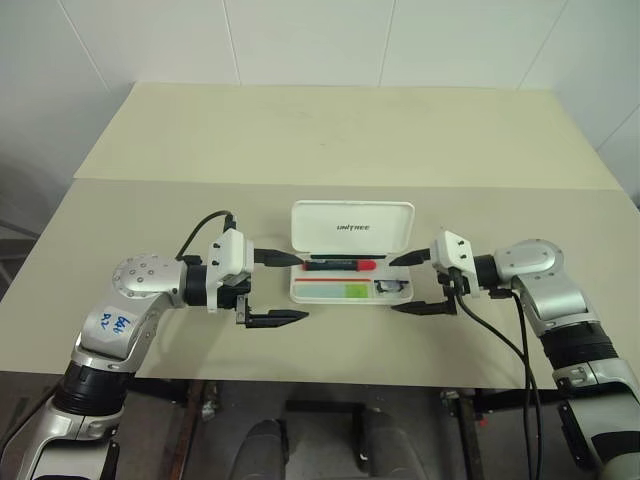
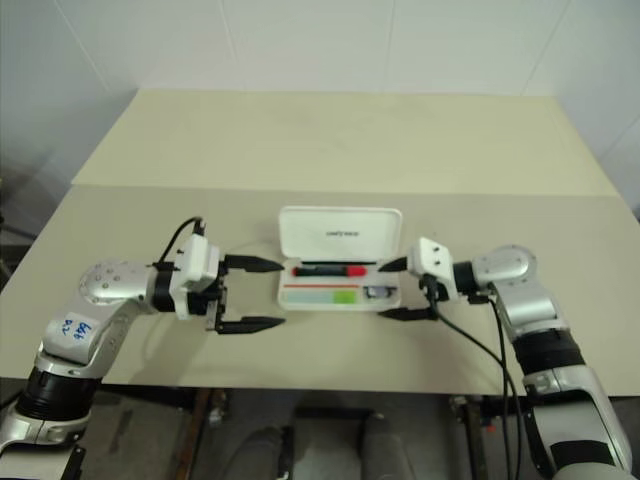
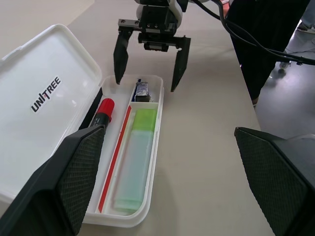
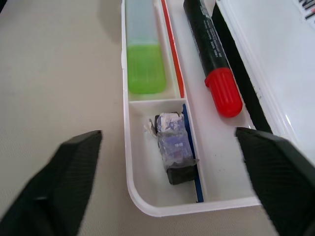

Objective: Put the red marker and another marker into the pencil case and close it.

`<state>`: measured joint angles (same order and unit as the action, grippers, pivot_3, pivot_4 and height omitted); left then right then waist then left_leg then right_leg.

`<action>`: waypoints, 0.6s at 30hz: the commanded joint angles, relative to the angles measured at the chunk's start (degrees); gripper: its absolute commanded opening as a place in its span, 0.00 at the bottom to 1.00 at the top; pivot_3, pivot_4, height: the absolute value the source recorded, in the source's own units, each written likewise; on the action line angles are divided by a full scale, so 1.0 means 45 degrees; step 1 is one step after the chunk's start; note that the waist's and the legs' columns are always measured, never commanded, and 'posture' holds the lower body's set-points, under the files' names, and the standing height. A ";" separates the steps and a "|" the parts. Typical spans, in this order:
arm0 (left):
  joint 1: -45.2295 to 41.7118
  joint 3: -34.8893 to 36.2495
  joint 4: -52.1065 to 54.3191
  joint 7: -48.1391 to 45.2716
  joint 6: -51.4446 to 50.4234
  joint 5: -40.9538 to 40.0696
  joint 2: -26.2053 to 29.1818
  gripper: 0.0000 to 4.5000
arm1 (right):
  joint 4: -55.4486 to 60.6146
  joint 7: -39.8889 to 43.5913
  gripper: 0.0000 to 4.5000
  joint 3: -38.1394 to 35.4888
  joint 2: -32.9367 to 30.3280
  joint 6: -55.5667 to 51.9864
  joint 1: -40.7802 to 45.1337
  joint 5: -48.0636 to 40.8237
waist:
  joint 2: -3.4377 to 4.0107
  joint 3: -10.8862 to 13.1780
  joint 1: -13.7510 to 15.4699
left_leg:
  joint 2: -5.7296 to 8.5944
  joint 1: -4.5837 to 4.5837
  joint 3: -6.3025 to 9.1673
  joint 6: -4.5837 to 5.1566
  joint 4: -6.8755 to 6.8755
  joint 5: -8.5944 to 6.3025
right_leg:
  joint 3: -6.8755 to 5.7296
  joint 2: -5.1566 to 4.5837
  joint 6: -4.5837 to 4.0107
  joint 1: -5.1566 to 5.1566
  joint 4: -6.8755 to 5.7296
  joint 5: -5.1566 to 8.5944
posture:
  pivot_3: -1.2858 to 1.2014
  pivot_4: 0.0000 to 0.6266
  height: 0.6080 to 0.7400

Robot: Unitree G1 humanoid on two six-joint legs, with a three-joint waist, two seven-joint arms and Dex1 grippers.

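- White plastic pencil case (image 1: pixel 350 290) lies on the table (image 1: pixel 330 150), lid up, between the two grippers.
- Red marker (image 1: pixel 340 265): in the rear trough, long axis running gripper to gripper, red cap toward the right gripper (image 1: pixel 415 283).
- Another marker, the mint highlighter (image 3: pixel 135 164): in the front trough, parallel, lime cap likewise toward the right gripper.
- Left gripper (image 1: pixel 283 287): fingers spread wide, holding nothing, just off the case's end.
- Right gripper: spread wide, empty, at the opposite end.
- Progress: both markers stowed; closing the lid apparently remains.
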<state>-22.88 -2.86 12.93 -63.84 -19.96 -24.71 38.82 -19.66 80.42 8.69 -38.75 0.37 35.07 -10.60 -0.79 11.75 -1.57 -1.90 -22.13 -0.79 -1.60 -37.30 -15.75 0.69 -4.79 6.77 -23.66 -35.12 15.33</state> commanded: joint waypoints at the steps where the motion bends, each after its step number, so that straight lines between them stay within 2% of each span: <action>1: -0.0035 0.0363 0.0375 0.0013 0.0033 -0.0256 0.0152 1.00 | 0.1463 0.0087 1.00 -0.0471 -0.0317 -0.0416 -0.0177 -0.0642 | 0.0000 0.0000 0.0005 | 0.0000 0.0000 0.0001 0.0000 0.0002 0.0000 | -0.0001 0.0000 0.0000 0.0000 0.0000 0.0000 | 0.52 0.24 1.00; 4: 0.0038 0.0442 0.0361 -0.0013 0.0067 -0.0261 0.0221 1.00 | 0.3045 -0.0024 1.00 -0.0857 -0.0733 -0.1258 -0.0857 -0.1316 | 0.0000 0.0000 0.0019 | -0.0001 -0.0001 0.0004 0.0000 0.0003 0.0000 | -0.0004 -0.0001 0.0000 0.0000 0.0001 0.0000 | 0.52 0.24 1.00; 7: 0.0283 0.0738 0.0320 0.0022 0.0095 -0.0313 0.0363 1.00 | 0.6031 -0.0903 1.00 -0.2282 -0.1350 -0.2876 -0.2634 -0.2742 | 0.0000 0.0000 0.0173 | -0.0001 -0.0010 0.0016 -0.0001 0.0017 -0.0001 | -0.0017 -0.0004 -0.0004 -0.0002 0.0011 0.0005 | 0.52 0.24 1.00; 13: 0.0572 0.1170 0.0164 -0.0025 0.0214 -0.0371 0.0539 1.00 | 0.9108 -0.2966 1.00 -0.4528 -0.1447 -0.4758 -0.4796 -0.4515 | -0.0001 0.0000 0.0295 | -0.0003 -0.0008 0.0012 -0.0014 0.0006 -0.0008 | -0.0018 -0.0003 -0.0012 0.0002 0.0024 0.0008 | 0.52 0.24 1.00; 16: 0.0622 0.1450 -0.0241 -0.0090 0.0467 -0.0410 0.0502 0.85 | 0.9772 -0.3543 1.00 -0.5428 -0.1578 -0.5115 -0.5599 -0.4948 | -0.0001 0.0000 0.0318 | -0.0005 -0.0005 0.0010 -0.0010 -0.0002 -0.0006 | -0.0017 -0.0003 -0.0048 0.0004 0.0024 0.0027 | 0.52 0.24 1.00; 18: 0.0560 0.1595 -0.0625 -0.0125 0.0650 -0.0441 0.0440 0.70 | 0.9919 -0.3729 1.00 -0.5648 -0.1632 -0.5078 -0.5852 -0.4999 | -0.0001 -0.0001 0.0325 | -0.0005 -0.0003 0.0011 -0.0007 -0.0006 -0.0003 | -0.0017 -0.0003 -0.0066 0.0007 0.0024 0.0037 | 0.52 0.24 1.00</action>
<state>-19.94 2.13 10.68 -64.04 -18.38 -25.54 40.61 22.67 64.55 -14.34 -45.06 -22.53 9.02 -31.71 -0.80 11.74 -0.11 -1.92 -22.14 -0.75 -1.63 -37.34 -15.77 0.61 -4.80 6.47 -23.62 -35.01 15.49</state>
